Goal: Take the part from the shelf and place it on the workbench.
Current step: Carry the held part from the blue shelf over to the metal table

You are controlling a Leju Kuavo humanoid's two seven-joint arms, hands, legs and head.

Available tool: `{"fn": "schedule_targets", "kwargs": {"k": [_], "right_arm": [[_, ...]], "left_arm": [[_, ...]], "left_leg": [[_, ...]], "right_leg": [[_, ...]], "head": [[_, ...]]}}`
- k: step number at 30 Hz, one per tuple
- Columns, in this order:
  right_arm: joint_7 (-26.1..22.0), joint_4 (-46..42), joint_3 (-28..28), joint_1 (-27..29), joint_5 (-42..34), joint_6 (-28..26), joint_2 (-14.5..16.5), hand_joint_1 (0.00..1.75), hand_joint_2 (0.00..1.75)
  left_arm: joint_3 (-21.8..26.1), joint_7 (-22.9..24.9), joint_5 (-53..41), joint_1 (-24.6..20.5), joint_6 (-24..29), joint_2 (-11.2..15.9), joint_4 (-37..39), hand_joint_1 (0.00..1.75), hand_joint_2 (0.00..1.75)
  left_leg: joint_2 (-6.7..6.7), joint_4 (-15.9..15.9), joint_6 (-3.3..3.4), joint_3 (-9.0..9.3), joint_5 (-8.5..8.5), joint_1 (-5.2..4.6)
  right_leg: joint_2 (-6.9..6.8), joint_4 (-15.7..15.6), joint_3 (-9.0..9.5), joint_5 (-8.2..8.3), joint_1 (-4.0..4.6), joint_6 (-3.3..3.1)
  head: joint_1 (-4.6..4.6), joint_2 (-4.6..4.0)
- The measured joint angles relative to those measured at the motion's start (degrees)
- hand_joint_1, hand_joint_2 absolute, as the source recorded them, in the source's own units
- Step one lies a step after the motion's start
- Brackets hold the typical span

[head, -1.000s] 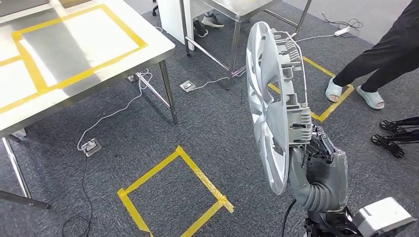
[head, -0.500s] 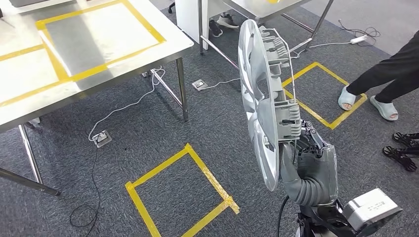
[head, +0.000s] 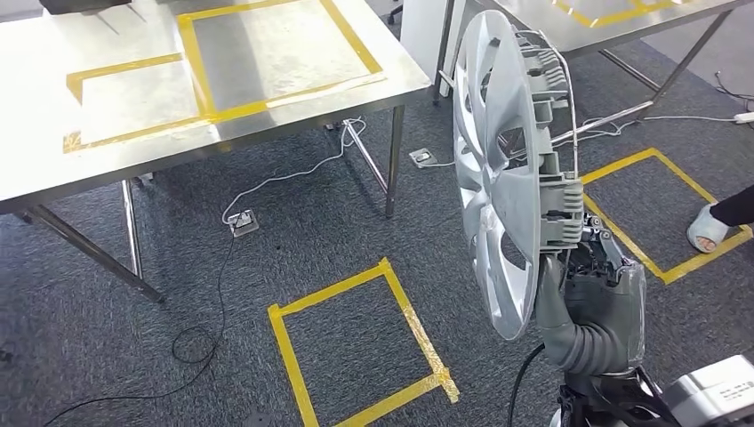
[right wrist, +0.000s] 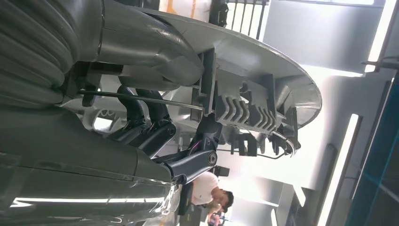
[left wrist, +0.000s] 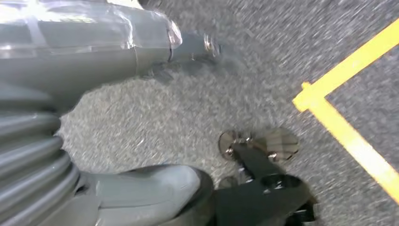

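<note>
Whole view swung around, so that's the camera turning, not stuff moving. The workbench (head: 222,80) now reaches from 9 to 12 o'clock, and the person's foot (head: 709,229) has slid to 3 o'clock.

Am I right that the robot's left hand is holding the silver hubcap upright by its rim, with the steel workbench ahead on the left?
Not quite: the right hand holds the hubcap, as the head view shows. The rest stands: it is gripped by the rim, upright, and the steel workbench lies ahead on the left.
</note>
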Motion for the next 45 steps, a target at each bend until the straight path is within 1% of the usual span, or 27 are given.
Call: {"fn": "schedule_targets", "kwargs": {"k": [1,3,5,6,7,10,11,13,14,16,18,20,21,22,23,26,28,30,32,34,36,37,38,40,42,43,45], "right_arm": [[0.01,-0.07,-0.09,-0.06,-0.01,-0.02,0.01,1.75,1.75],[0.04,-0.16,-0.18,-0.08,-0.01,-0.09,0.01,1.75,1.75],[0.05,-0.16,-0.22,0.06,-0.02,-0.23,-0.02,1.75,1.75],[0.05,-0.12,-0.23,0.14,-0.02,-0.3,-0.02,1.75,1.75],[0.05,-0.09,-0.24,0.19,-0.03,-0.34,0.0,1.75,1.75],[0.05,0.0,-0.22,0.28,-0.11,-0.34,0.01,1.75,1.75],[0.06,0.02,-0.22,0.31,-0.17,-0.33,0.01,1.75,1.75],[0.08,0.0,-0.21,0.35,-0.27,-0.27,0.02,1.75,1.75],[0.09,0.0,-0.2,0.37,-0.31,-0.23,0.03,1.75,1.75],[0.08,0.01,-0.22,0.4,-0.35,-0.17,0.03,1.75,1.75],[0.08,0.01,-0.23,0.45,-0.36,-0.14,0.02,1.75,1.75],[0.07,0.02,-0.22,0.58,-0.39,-0.12,0.02,1.75,1.75],[0.07,0.05,-0.22,0.65,-0.41,-0.12,0.02,1.75,1.75],[0.07,0.06,-0.22,0.7,-0.43,-0.12,0.02,1.75,1.75],[0.07,0.07,-0.21,0.72,-0.44,-0.11,0.03,1.75,1.75],[0.07,0.01,-0.23,0.71,-0.44,-0.11,0.02,1.75,1.75],[0.07,-0.02,-0.25,0.64,-0.43,-0.1,0.0,1.75,1.75],[0.07,-0.02,-0.25,0.56,-0.42,-0.09,0.01,1.75,1.75],[0.07,-0.03,-0.22,0.54,-0.43,-0.09,0.02,1.75,1.75],[0.07,-0.01,-0.22,0.61,-0.46,-0.14,0.01,1.75,1.75],[0.08,0.07,-0.23,0.71,-0.52,-0.26,0.01,1.75,1.75],[0.09,0.11,-0.23,0.75,-0.55,-0.33,0.02,1.75,1.75],[0.09,0.14,-0.23,0.76,-0.6,-0.35,0.02,1.75,1.75],[0.09,0.17,-0.22,0.76,-0.76,-0.35,0.02,1.75,1.75],[0.08,0.16,-0.23,0.74,-1.06,-0.35,0.02,1.75,1.75],[0.07,0.15,-0.24,0.73,-1.22,-0.34,0.02,1.75,1.75],[0.04,0.14,-0.25,0.73,-1.49,-0.32,0.04,1.75,1.75]], "left_arm": [[-0.02,0.1,-0.01,0.04,-0.04,0.06,0.01,0.0,1.75],[-0.04,0.22,0.01,-0.02,-0.04,0.19,0.01,0.0,1.75],[-0.04,0.3,0.06,-0.06,-0.05,0.21,0.01,0.0,1.75],[-0.05,0.35,0.09,-0.02,-0.1,0.23,0.01,0.0,1.75],[-0.07,0.43,0.12,0.02,-0.15,0.26,0.01,0.0,1.75],[-0.24,0.73,0.17,0.01,-0.34,0.36,0.0,0.0,1.75],[-0.3,0.84,0.19,0.0,-0.37,0.38,-0.01,0.0,1.75],[-0.35,1.02,0.24,0.03,-0.39,0.35,-0.01,0.0,1.75],[-0.35,1.05,0.25,0.05,-0.39,0.39,-0.01,0.0,1.75],[-0.37,1.06,0.26,0.02,-0.39,0.41,-0.01,0.0,1.75],[-0.37,1.05,0.26,-0.06,-0.38,0.41,-0.01,0.0,1.75],[-0.37,1.05,0.26,-0.1,-0.37,0.4,-0.01,0.0,1.75],[-0.37,1.05,0.27,-0.09,-0.37,0.4,-0.01,0.0,1.75],[-0.37,1.05,0.27,-0.07,-0.37,0.4,-0.01,0.0,1.75],[-0.37,1.05,0.27,-0.07,-0.37,0.4,-0.01,0.0,1.75],[-0.37,1.05,0.27,-0.12,-0.37,0.31,-0.03,0.0,1.75],[-0.38,1.05,0.27,-0.13,-0.37,0.15,-0.06,0.0,1.75],[-0.39,1.04,0.28,-0.01,-0.38,0.09,-0.05,0.0,1.75],[-0.39,1.05,0.28,0.07,-0.39,0.11,-0.03,0.0,1.75],[-0.39,1.13,0.29,-0.01,-0.42,0.15,-0.02,0.0,1.75],[-0.39,1.29,0.3,-0.03,-0.46,0.17,-0.01,0.0,1.75],[-0.39,1.36,0.3,0.0,-0.48,0.2,0.01,0.0,1.75],[-0.39,1.38,0.3,0.02,-0.48,0.24,0.01,0.0,1.75],[-0.39,1.39,0.3,0.02,-0.48,0.32,0.02,0.0,1.75],[-0.4,1.45,0.3,-0.03,-0.49,0.32,0.01,0.0,1.75],[-0.4,1.56,0.31,-0.02,-0.49,0.3,0.01,0.0,1.75],[-0.42,1.85,0.34,0.05,-0.45,0.26,0.01,0.0,1.75]], "left_leg": [[1.13,0.69,-0.25,-0.39,-0.67,-0.14],[4.02,5.25,-0.83,-2.5,-3.82,-0.07],[4.84,11.84,-1.76,-5.42,-7.04,0.64],[4.88,13.63,-2.24,-6.11,-7.43,1.02],[5.03,13.51,-2.73,-5.83,-6.79,1.37],[7.26,4.39,-3.85,-0.48,-2.5,1.96],[8.05,2.04,-3.54,0.81,-1.93,1.91],[8.64,1.12,-2.21,1.16,-2.25,1.53],[8.22,1.1,-1.46,0.97,-2.16,1.47],[7.41,0.94,-0.59,0.82,-1.94,1.47],[6.48,0.81,0.0,0.76,-1.69,1.51],[5.47,0.82,0.32,0.65,-1.57,1.24],[4.88,0.83,0.42,0.63,-1.52,1.06],[4.26,0.84,0.51,0.62,-1.48,0.87],[3.59,0.83,0.58,0.66,-1.43,0.68],[1.76,0.8,0.61,0.68,-1.22,0.38],[0.82,0.74,0.13,0.28,-0.85,0.6],[0.31,0.49,-0.6,-0.01,-0.46,0.81],[2.36,1.57,-1.14,-0.65,-1.56,0.62],[4.76,6.82,-1.62,-2.97,-5.02,0.64],[4.91,13.26,-2.16,-5.59,-7.92,1.02],[4.85,14.45,-2.4,-5.88,-7.98,1.19],[4.85,13.33,-2.64,-5.01,-6.92,1.34],[5.07,6.55,-2.95,-0.98,-3.79,1.61],[5.25,1.37,-2.44,1.86,-2.5,1.6],[5.28,0.64,-2.03,2.17,-2.71,1.54],[5.25,0.5,-1.43,2.1,-2.63,1.42]], "right_leg": [[-0.6,-0.76,0.32,0.41,-0.15,0.11],[-1.91,-1.83,0.77,1.03,-0.47,0.31],[-3.09,-1.92,0.76,1.07,-0.64,0.31],[-3.66,-1.83,0.75,1.0,-0.76,0.45],[-4.16,-1.65,0.73,0.86,-0.94,0.67],[-5.31,-0.23,0.62,-0.16,-1.54,2.08],[-5.56,0.36,0.51,-0.57,-1.56,2.62],[-5.9,0.88,0.35,-0.91,-1.42,3.39],[-6.12,0.87,0.37,-0.9,-1.5,3.67],[-5.53,1.46,0.1,-1.69,-1.73,4.19],[-3.78,6.0,-1.76,-4.82,-1.83,4.48],[-2.67,13.55,-5.02,-8.34,-1.76,4.39],[-2.5,16.16,-6.23,-9.0,-1.68,4.21],[-2.39,16.84,-6.64,-8.55,-1.58,3.91],[-2.19,15.33,-6.05,-7.03,-1.41,3.45],[-0.14,5.0,-1.58,-1.68,-0.81,1.49],[0.64,1.89,-0.29,-1.13,-0.47,0.77],[-0.05,0.79,0.03,-0.74,-0.43,0.69],[-0.9,-0.67,0.54,0.1,-0.7,0.72],[-1.73,-1.44,0.75,0.63,-0.81,0.72],[-2.36,-1.35,0.61,0.67,-0.84,0.68],[-2.58,-1.22,0.54,0.62,-0.9,0.75],[-2.71,-1.01,0.5,0.52,-0.99,0.91],[-2.81,-0.37,0.42,0.1,-1.21,1.52],[-2.8,0.5,0.11,-0.4,-1.15,2.35],[-2.77,0.81,-0.06,-0.68,-1.07,2.41],[-2.71,0.98,-0.2,-0.77,-1.0,1.66]], "head": [[-0.08,0.0],[-0.71,0.0],[-1.48,0.0],[-1.76,0.0],[-1.98,0.0],[-2.89,0.0],[-3.23,0.0],[-3.21,0.0],[-2.96,0.0],[-2.56,0.0],[-1.88,0.0],[-0.95,0.0],[-0.64,0.0],[-0.38,0.0],[-0.15,0.0],[0.23,0.0],[0.28,0.0],[0.64,0.0],[0.5,0.0],[-0.34,0.0],[-1.13,0.0],[-1.42,0.0],[-1.71,0.0],[-2.32,0.0],[-2.9,0.0],[-2.91,0.0],[-2.47,0.0]]}}
